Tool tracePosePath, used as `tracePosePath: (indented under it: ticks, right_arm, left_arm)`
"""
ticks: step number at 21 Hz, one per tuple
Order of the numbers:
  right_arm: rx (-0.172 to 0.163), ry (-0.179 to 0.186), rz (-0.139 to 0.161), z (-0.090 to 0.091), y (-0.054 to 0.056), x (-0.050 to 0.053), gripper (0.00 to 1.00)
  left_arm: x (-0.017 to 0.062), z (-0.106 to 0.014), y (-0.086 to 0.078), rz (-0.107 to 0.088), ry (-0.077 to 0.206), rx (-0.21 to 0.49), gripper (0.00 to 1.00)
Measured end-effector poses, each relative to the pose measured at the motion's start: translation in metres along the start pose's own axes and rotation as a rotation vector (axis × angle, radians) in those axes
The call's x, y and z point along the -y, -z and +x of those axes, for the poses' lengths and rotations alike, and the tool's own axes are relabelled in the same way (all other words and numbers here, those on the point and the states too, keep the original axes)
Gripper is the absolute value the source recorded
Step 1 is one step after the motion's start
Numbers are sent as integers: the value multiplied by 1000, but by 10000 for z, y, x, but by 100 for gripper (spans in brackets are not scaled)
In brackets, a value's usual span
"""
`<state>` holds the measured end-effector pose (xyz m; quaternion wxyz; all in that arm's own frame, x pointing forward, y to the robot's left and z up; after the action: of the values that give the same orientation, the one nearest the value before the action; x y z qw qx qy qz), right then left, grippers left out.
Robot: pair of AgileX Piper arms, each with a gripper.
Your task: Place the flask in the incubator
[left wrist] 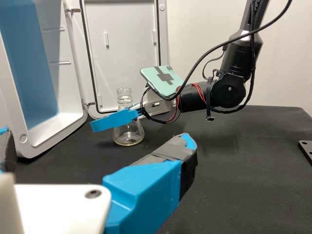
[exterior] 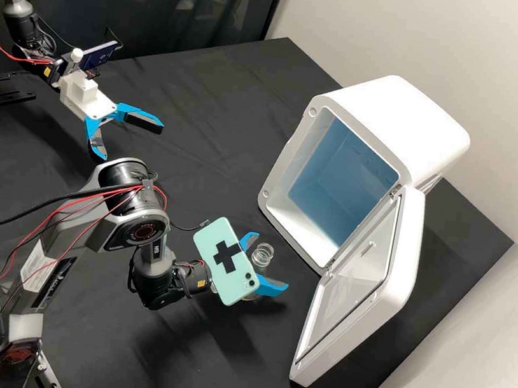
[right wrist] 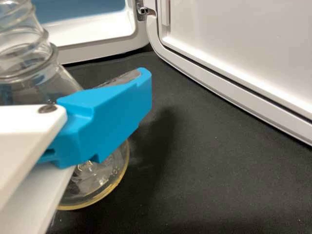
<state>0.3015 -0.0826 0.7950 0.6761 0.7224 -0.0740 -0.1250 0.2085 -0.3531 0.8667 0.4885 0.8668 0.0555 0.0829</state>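
Observation:
A small clear glass flask [exterior: 262, 255] stands upright on the black bench in front of the incubator [exterior: 398, 120], a white box with a pale blue inside. Its door [exterior: 365, 286] hangs wide open toward the near side. My right gripper [exterior: 265, 262] is open, with one blue finger on each side of the flask. In the right wrist view a finger [right wrist: 102, 117] lies close along the flask [right wrist: 34, 73]. The left wrist view shows the flask [left wrist: 128, 124] behind that finger [left wrist: 114, 120]. My left gripper [exterior: 127, 137] hangs open and holds nothing, at the far left, well away.
A mint phone [exterior: 227, 260] with a black cross is mounted on the right wrist and hides part of the flask. Red and black cables [exterior: 44, 215] run along the right arm. Open bench lies between the arms and the incubator. The bench edge [exterior: 446, 323] runs just behind the door.

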Motion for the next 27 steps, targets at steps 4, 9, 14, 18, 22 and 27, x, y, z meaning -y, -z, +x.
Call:
tracePosePath:
  ticks: [4, 9, 14, 18, 22, 27]
  right_arm:
    - [5, -6, 2, -2, -17, -18, 0]
    - [8, -8, 3, -2, -27, -25, 0]
    - [12, -12, 4, -3, -37, -36, 0]
    - [12, -12, 4, -3, -37, -36, 0]
    - [12, -12, 4, -3, -37, -36, 0]
    - [20, 8, 4, 23, 47, -21, 0]
  left_arm:
    - [0, 0, 0, 0, 0, 0, 100]
    - [0, 0, 0, 0, 0, 0, 100]
    - [0, 0, 0, 0, 0, 0, 100]
    - [0, 0, 0, 0, 0, 0, 100]
    - [-2, -3, 9, 0, -1, -4, 100]
    - [-5, -7, 23, -1, -2, -10, 100]
